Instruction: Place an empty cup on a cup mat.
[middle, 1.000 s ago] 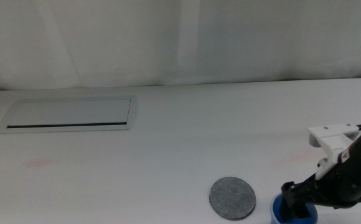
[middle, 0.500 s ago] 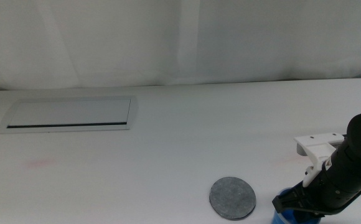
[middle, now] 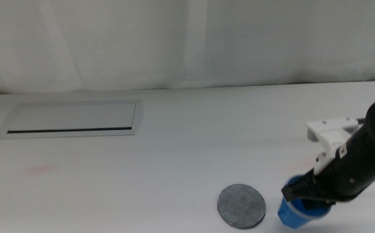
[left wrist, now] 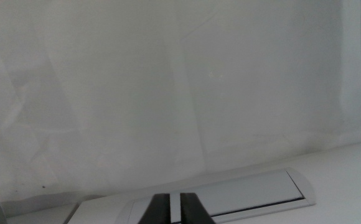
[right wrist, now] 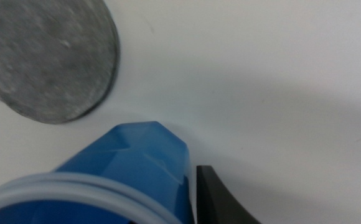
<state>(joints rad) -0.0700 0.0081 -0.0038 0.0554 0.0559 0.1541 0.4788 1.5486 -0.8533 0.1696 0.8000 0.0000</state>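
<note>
The blue cup [middle: 292, 212] hangs in my right gripper [middle: 306, 197], held at its rim, tilted and a little above the table at the front right. The round grey cup mat [middle: 241, 206] lies flat on the table just left of the cup, apart from it. In the right wrist view the cup [right wrist: 127, 171] fills the foreground, one dark fingertip [right wrist: 221, 200] presses its side, and the mat [right wrist: 46, 59] lies beyond it. The second finger is hidden. My left gripper [left wrist: 175, 210] is out of the middle view, with its jaws close together and holding nothing.
A flat grey rectangular panel [middle: 71, 120] is set into the table at the back left. It also shows in the left wrist view [left wrist: 243, 196]. A white curtain [middle: 187, 42] closes off the back edge of the table.
My right gripper has closed on the cup. The cup has come up from the picture's bottom edge and now sits slightly closer to the mat.
</note>
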